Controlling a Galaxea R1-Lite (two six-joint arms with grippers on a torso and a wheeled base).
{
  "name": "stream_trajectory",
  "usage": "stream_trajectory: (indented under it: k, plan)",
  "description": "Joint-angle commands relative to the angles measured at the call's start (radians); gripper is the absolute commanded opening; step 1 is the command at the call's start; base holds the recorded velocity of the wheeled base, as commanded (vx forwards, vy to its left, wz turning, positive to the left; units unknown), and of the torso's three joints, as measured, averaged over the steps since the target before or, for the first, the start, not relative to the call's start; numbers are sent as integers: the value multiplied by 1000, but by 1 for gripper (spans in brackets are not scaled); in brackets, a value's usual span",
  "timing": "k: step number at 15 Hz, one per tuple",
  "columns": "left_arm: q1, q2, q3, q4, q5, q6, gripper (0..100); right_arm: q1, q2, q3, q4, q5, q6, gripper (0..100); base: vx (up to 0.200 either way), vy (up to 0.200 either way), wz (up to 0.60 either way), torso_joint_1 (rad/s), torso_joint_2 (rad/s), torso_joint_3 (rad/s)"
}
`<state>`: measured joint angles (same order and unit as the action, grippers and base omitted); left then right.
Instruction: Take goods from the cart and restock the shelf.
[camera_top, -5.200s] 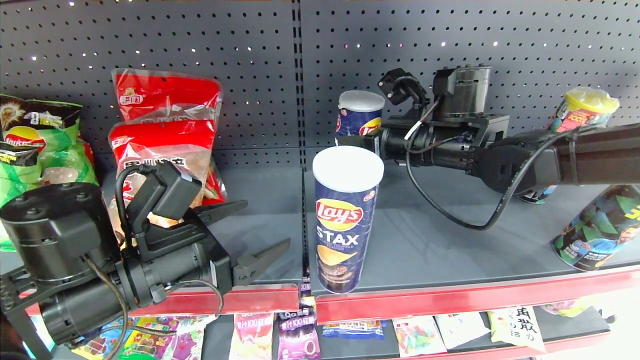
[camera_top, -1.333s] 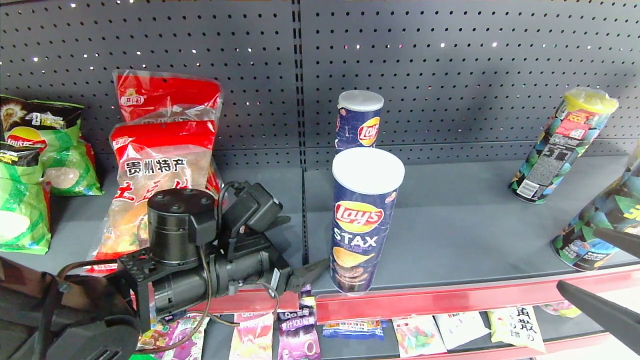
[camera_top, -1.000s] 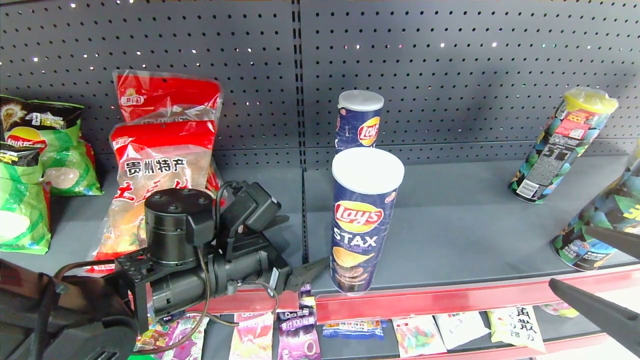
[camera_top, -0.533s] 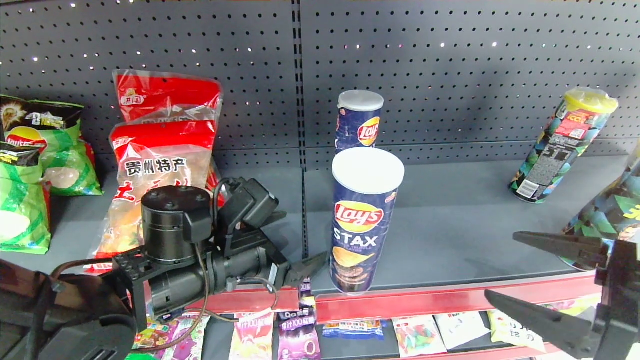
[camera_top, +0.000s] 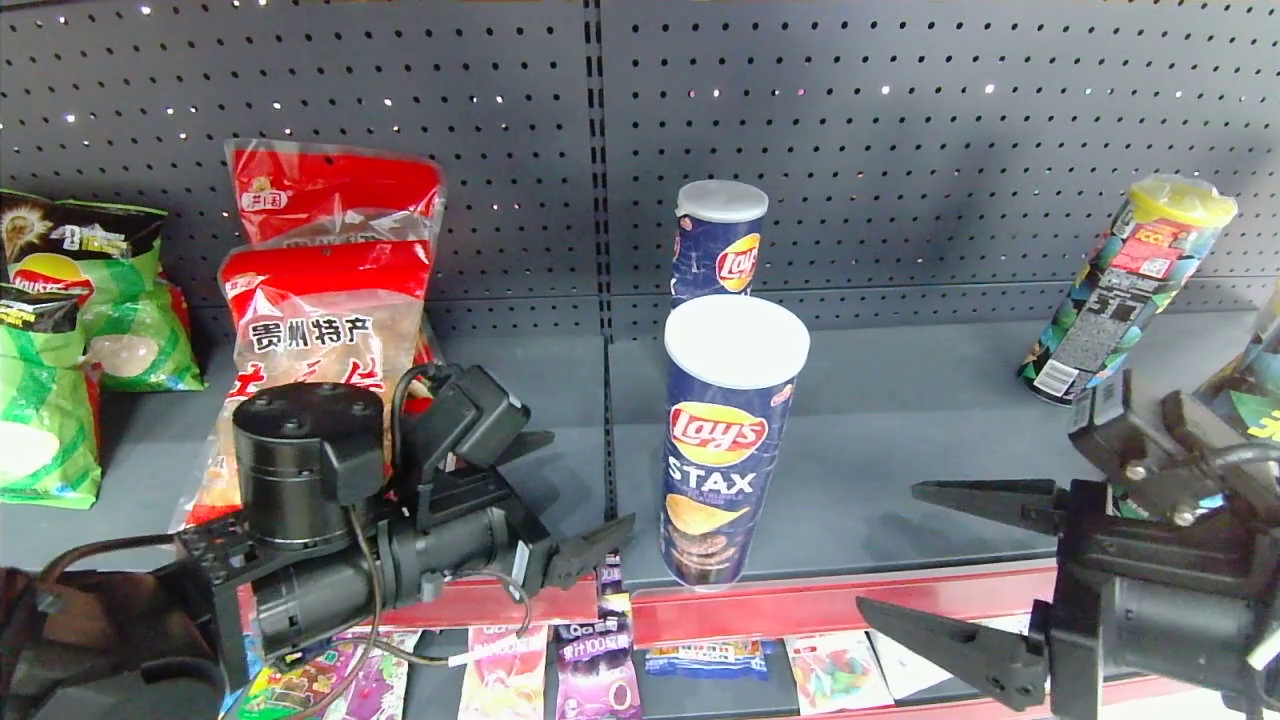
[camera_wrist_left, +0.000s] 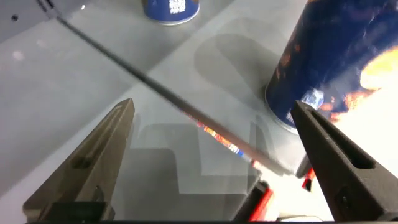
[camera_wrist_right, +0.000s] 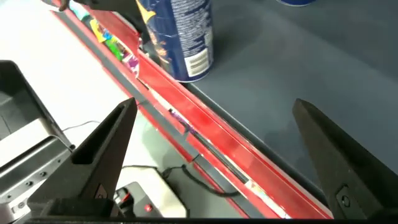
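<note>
Two blue chip cans stand on the grey shelf (camera_top: 900, 470): a front can (camera_top: 735, 440) near the red edge and a rear can (camera_top: 718, 240) by the pegboard. My left gripper (camera_top: 565, 495) is open and empty, level with the shelf edge just left of the front can; its wrist view has the front can (camera_wrist_left: 336, 56) beside one finger (camera_wrist_left: 336, 162) and the rear can (camera_wrist_left: 171, 7) farther off. My right gripper (camera_top: 890, 547) is open and empty at the shelf's front edge, right of the front can (camera_wrist_right: 180, 37), pointing left.
Red snack bags (camera_top: 320, 320) and green chip bags (camera_top: 60, 330) fill the shelf's left part. Patterned cans with yellow lids (camera_top: 1130, 280) lean at the right. Bare shelf lies between the blue cans and those. Small packets (camera_top: 830, 665) hang on the lower shelf.
The right gripper let go of the rear can, withdrew, and has now come in from the right, open, moving left. The front can shifted right. The left arm drew back slightly leftward.
</note>
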<state>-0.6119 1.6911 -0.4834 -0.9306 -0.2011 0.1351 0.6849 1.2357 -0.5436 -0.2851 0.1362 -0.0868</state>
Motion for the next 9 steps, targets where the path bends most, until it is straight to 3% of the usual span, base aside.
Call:
stream_trajectory:
  k: [1,9]
  plan:
    - [17,-79,57,0,0,0,100,27,51,-10,0,0,1,100,0,0,0,0,0,0]
    - [104,-263,201,3,0,0,100,84,199,-35,-118,-1,4,100,0,0,0,0,0,0]
